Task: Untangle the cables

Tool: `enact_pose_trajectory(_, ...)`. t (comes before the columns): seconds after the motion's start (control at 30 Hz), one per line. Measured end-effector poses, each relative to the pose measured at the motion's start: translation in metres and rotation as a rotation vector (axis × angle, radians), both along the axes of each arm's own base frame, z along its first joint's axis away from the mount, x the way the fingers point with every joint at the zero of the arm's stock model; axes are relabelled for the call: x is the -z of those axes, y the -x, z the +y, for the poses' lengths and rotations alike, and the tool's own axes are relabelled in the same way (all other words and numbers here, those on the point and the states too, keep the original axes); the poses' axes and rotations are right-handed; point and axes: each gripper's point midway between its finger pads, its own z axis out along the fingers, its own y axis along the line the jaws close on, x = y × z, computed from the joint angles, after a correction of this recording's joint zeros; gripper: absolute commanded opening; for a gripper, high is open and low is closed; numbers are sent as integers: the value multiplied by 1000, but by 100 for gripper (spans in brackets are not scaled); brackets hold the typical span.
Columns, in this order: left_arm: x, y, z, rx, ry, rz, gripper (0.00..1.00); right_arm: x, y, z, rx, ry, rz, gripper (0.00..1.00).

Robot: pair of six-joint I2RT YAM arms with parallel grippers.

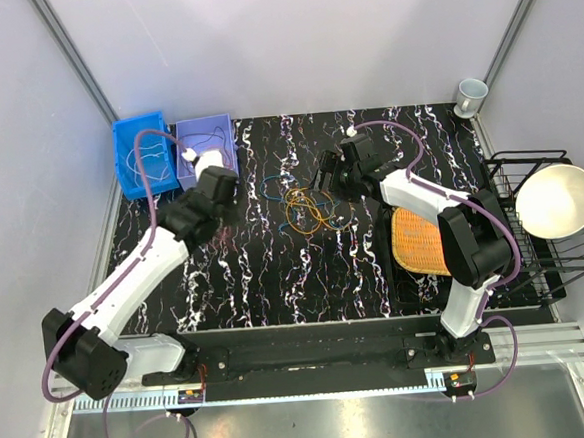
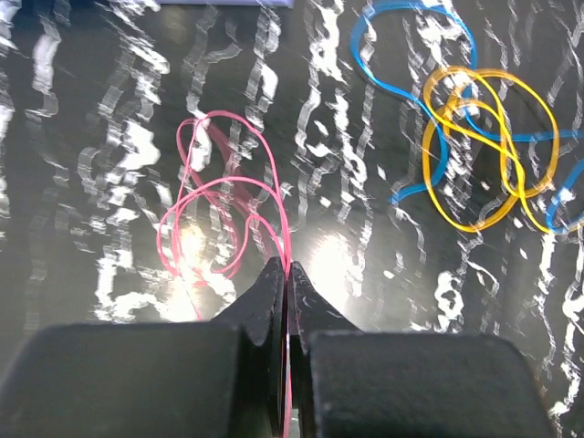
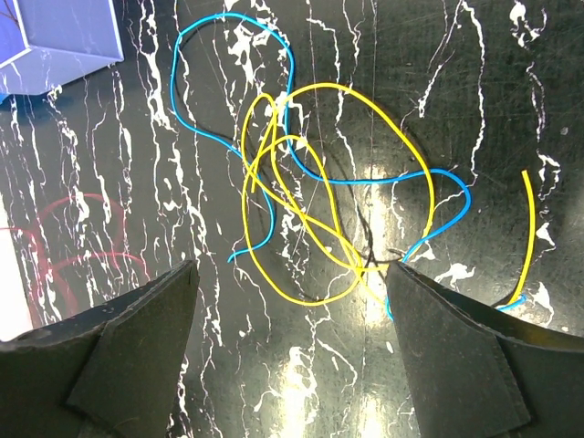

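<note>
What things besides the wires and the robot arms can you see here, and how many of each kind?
open plastic bins: 2 (bright blue bin, pale purple bin)
white round bowl: 1
pale cup: 1
black wire rack: 1
orange woven mat: 1
Total: 6
</note>
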Motion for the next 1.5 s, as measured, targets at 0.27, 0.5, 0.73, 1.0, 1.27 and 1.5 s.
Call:
enact_pose_trajectory(0.27, -78, -36, 45, -82, 8, -138, 0, 3, 2, 4, -12, -18, 15, 89)
enact_pose_trajectory(0.5, -134, -78, 89, -188, 33, -246, 0, 10, 3, 9, -23, -37, 32, 89)
enact_pose_trajectory(0.73, -170, -131, 130, -271, 38, -305, 0, 16, 5, 12, -34, -58, 51, 89)
enact_pose_trajectory(1.0, -203, -191, 185, -348, 70, -402, 0, 19, 7, 15, -43, -72, 61, 89)
enact_pose_trajectory(1.27, -153, -240, 237, -415, 109, -351, 0, 21, 8, 16, -49, -77, 65, 89)
enact_pose_trajectory(1.5, -94, -272, 247, -426, 98, -275, 0, 21, 11, 18, -60, -87, 73, 89)
